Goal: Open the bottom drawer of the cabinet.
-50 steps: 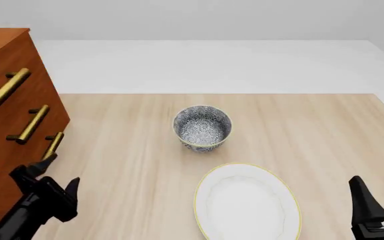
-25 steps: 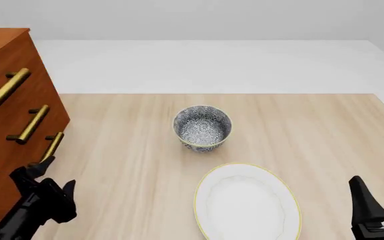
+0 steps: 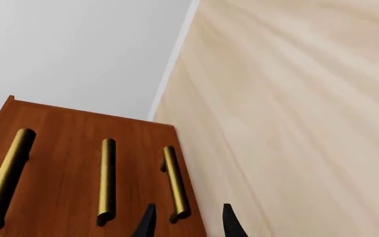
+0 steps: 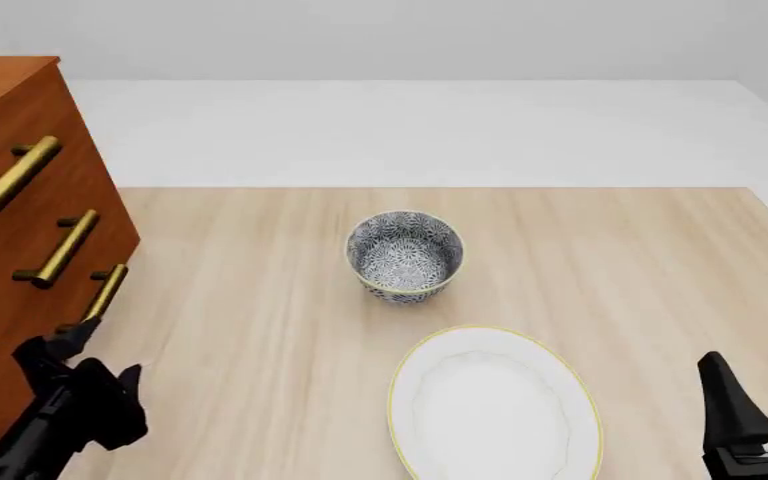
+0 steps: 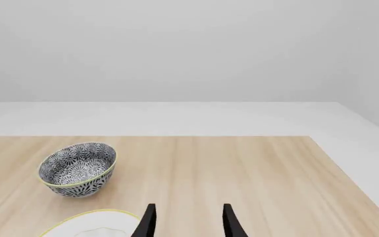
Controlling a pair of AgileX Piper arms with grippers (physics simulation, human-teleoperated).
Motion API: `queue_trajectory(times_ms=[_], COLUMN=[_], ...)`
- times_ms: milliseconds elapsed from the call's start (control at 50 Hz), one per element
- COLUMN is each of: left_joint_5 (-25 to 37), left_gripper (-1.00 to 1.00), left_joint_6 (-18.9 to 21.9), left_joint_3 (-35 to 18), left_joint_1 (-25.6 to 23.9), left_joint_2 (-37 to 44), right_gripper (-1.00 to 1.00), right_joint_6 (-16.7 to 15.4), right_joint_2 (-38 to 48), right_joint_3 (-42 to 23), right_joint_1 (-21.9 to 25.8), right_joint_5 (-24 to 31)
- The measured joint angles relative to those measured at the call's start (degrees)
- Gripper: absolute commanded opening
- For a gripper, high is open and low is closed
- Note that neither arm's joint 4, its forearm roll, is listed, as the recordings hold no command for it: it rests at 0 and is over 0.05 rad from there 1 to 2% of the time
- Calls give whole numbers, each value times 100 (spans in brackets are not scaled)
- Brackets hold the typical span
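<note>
I'll line my open left gripper (image 3: 184, 222) squarely around the reddish-brown bottom drawer's brass bar handle (image 3: 175, 182) before closing.

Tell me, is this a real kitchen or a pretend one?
Pretend, most likely: a computer-made test table. The wooden table stands against blank grey with no room around it, and holds only a cabinet, a patterned bowl and a white plate. Two robot grippers, left gripper and right gripper, reach in.
</note>
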Motion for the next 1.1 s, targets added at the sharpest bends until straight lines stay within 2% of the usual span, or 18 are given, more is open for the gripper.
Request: queue_trajectory(times_ms=[740, 1100], left_joint_5=[-3, -4], left_gripper=[100, 100], left_joint_6=[189, 210], left_joint_3=[-8, -176], left_joint_1=[264, 431], left_joint_2=[8, 279], right_gripper=[100, 100], right_joint_6=[0, 0], right_joint_2=[0, 0], right_joint_3=[0, 0], right_joint_1=[0, 0], right_joint_5=[0, 0])
